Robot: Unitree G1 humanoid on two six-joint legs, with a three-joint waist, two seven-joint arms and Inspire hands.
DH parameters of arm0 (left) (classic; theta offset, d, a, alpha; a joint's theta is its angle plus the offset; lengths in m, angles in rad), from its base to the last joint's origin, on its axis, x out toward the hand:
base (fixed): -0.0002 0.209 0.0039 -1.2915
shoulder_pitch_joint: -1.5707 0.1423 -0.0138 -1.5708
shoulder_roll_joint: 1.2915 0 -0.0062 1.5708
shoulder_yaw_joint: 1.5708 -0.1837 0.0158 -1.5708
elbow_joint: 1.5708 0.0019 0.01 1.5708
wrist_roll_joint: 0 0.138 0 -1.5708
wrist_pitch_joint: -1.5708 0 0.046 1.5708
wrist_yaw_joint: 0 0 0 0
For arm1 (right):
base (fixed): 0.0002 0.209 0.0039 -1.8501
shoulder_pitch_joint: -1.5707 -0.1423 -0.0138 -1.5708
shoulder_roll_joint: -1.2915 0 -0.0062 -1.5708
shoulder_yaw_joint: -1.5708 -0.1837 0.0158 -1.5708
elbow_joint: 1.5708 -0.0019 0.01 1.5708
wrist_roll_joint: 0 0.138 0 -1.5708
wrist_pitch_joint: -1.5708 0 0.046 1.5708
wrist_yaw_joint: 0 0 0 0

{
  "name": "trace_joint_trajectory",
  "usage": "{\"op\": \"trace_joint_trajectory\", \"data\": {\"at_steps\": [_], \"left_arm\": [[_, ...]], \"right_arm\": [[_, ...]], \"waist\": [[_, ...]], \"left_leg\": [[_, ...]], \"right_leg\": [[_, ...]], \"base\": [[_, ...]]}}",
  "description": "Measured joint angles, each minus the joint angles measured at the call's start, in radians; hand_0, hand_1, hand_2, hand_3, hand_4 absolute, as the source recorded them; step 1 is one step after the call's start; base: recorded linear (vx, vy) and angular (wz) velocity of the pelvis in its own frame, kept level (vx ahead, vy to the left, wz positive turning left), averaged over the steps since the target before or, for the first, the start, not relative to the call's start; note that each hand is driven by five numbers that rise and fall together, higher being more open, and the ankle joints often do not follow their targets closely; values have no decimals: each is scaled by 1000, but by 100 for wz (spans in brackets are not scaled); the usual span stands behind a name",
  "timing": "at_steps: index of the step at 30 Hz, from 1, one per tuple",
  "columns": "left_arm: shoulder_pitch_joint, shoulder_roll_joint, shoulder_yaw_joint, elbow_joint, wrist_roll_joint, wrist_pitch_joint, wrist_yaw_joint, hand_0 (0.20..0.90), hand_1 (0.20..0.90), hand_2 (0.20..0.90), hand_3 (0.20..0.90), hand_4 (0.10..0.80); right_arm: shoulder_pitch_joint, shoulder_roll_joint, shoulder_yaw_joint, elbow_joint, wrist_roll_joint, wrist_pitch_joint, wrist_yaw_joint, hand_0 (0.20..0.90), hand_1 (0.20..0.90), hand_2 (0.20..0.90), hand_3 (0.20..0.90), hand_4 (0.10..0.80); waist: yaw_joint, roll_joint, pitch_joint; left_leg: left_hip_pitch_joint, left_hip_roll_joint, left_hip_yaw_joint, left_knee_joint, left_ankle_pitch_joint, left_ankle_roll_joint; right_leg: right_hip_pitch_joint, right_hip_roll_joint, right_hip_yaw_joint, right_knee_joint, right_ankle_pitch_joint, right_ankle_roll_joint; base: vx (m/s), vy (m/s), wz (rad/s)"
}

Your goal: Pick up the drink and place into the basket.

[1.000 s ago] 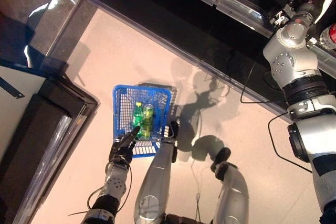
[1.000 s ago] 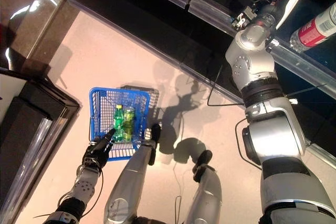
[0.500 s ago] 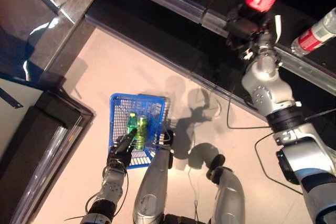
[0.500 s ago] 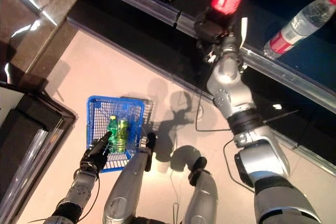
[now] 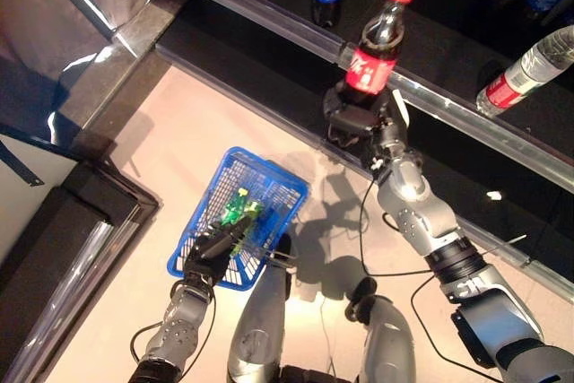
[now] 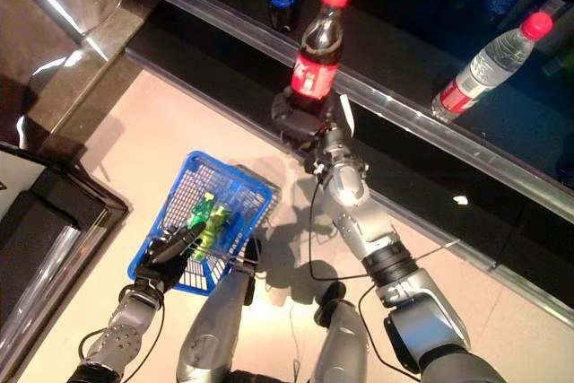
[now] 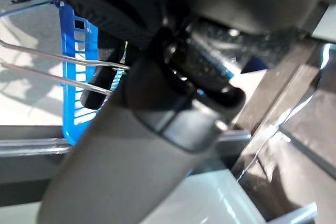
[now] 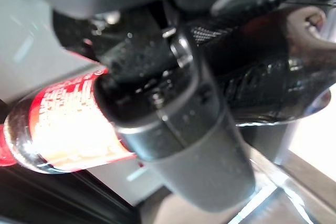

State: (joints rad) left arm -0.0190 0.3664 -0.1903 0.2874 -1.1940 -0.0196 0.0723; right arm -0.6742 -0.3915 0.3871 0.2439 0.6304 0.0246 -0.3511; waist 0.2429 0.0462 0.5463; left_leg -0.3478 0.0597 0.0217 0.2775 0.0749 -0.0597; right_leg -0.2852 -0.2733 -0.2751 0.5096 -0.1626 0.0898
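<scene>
My right hand (image 6: 303,123) is clenched around the lower body of the cola bottle (image 6: 316,56), which stands upright with its red cap on top, at the shelf edge (image 6: 421,116). The blue basket (image 6: 240,187) hangs down and to my left, in the air, held at its handle by my left hand (image 6: 170,253). It already contains a green bottle (image 6: 199,215) and a can (image 6: 213,223). A water bottle (image 6: 484,65) lies further along the shelf.

basket (image 5: 273,187): blue mesh | drink (image 6: 315,57): dark, red label, red cap
</scene>
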Motion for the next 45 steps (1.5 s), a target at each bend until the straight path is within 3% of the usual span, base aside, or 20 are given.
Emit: {"op": "trace_joint_trajectory", "data": {"at_steps": [12, 21, 32, 45], "left_arm": [[-27, 78, -96, -129, -4, 85, -44, 300, 300, 300, 200, 100], [-70, 86, -115, -150, -48, 106, -79, 300, 300, 300, 200, 100], [-71, 112, -120, -151, -70, 113, -103, 300, 300, 300, 200, 100], [-105, 123, -148, -152, -70, 124, -136, 300, 300, 300, 200, 100]], "right_arm": [[24, 96, 112, 63, 29, -10, 14, 300, 300, 300, 200, 100], [32, 182, 153, 326, 109, -41, 3, 300, 300, 300, 200, 100], [128, 263, 214, 356, 169, -134, -7, 300, 300, 300, 200, 100], [137, 270, 231, 405, 211, -137, 4, 300, 300, 300, 200, 100]], "waist": [[33, 2, 1], [79, 3, 1], [81, 3, 1], [81, 4, 1]], "left_leg": [[36, -16, -72, -71, 34, -13], [44, -36, -106, -88, 34, -14], [44, -33, -114, -120, 40, -18], [41, -36, -114, -121, 39, -18]], "right_leg": [[80, -5, -101, -42, -24, 9], [108, -14, -123, -52, -45, 15], [110, -7, -130, -78, -46, 18], [106, -9, -130, -78, -46, 19]], "base": [[-25, -17, 20], [-18, -14, 14], [-15, 5, 3], [0, 0, 0]]}}
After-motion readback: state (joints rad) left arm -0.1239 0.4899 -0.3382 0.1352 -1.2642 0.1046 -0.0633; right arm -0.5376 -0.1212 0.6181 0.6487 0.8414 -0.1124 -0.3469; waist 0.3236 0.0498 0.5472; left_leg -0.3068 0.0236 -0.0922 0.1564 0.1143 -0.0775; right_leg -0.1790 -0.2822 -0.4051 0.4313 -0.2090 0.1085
